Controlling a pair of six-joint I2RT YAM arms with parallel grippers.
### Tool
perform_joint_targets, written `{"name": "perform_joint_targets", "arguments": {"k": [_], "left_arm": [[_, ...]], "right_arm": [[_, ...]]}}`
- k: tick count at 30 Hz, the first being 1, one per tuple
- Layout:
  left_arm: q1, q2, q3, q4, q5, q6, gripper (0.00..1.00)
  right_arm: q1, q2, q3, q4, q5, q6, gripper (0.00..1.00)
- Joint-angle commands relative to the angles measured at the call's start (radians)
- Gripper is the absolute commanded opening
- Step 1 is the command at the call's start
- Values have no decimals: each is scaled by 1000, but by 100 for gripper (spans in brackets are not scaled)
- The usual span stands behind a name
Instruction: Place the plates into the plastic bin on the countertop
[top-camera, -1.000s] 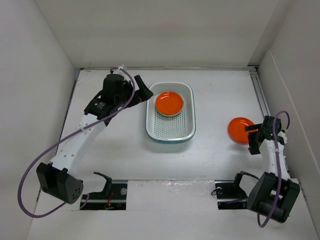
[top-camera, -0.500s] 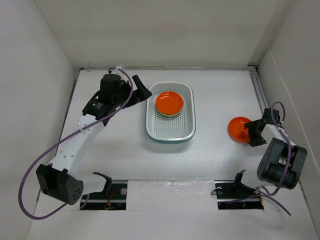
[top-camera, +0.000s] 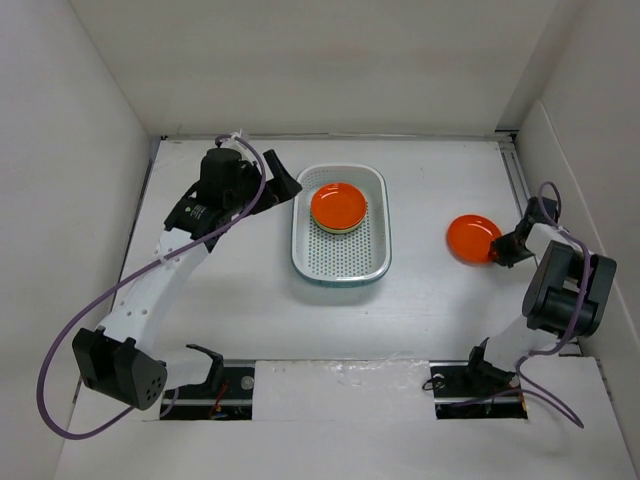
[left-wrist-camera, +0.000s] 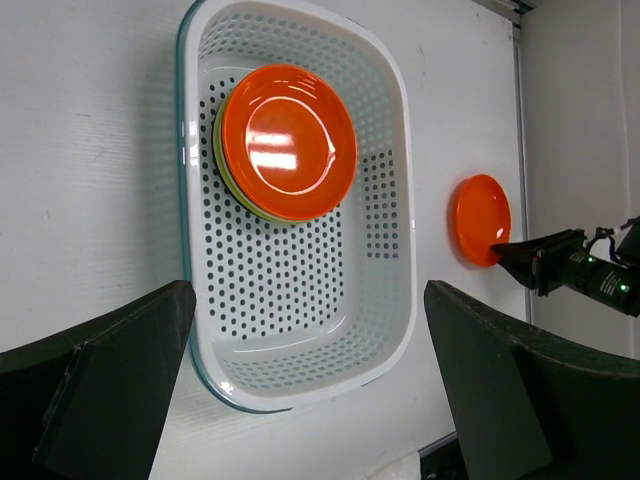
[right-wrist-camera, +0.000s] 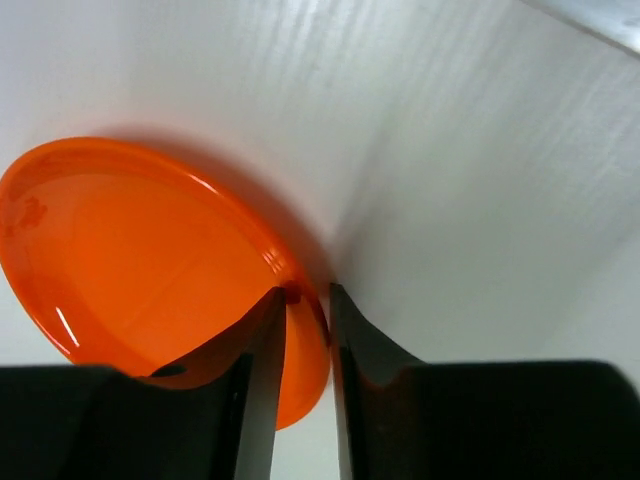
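1. Right pincer (right-wrist-camera: 308, 292): jaws drawn in to a thin slot, with one finger on each side of the near rim of the loose orange plate (right-wrist-camera: 150, 250). This reads as a pinch on the rim. Nothing else is in the jaws.
2. The plate runs out ahead of the pincer, taken by that one edge only. Its far edge sits low to the bench (top-camera: 430, 310); I cannot tell whether it is clear of the surface.
3. Off to this pincer's left, well apart across bare bench, is the bin (top-camera: 297, 235). At the bin's far end is a stack (left-wrist-camera: 288, 140), topped by another orange plate, with a green plate (left-wrist-camera: 228, 185) showing under its edge. The near end shows only perforated floor.
4. Beyond the bin, at its far-left corner, is the left pincer (top-camera: 287, 175). Its jaws are spread wide and hold nothing, and it slants toward the bin.
5. Step in hand, by my reading: pick-up of the only plate seen outside the bin. The grip is made; a lift is not yet evident.
6. The next move calls for a straight lift off the bench, then a carry left over the bin's rim. After that, lower onto the stack or the open floor and release. The edge grip is thin, so the plate may pivot or slip if swung fast.
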Motion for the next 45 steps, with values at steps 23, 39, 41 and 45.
{"name": "perform_joint_targets", "arguments": {"k": [23, 39, 41, 45], "left_arm": [[1, -11, 51, -31, -107, 16, 100], [319, 7, 37, -67, -120, 28, 100], [319, -17, 26, -67, -130, 37, 100], [319, -17, -7, -57, -109, 57, 100]], "right_arm": [[261, -301, 250, -114, 64, 64, 0], [767, 74, 556, 85, -259, -26, 0], [777, 144, 565, 116, -273, -26, 0], [797, 243, 617, 150, -287, -26, 0]]}}
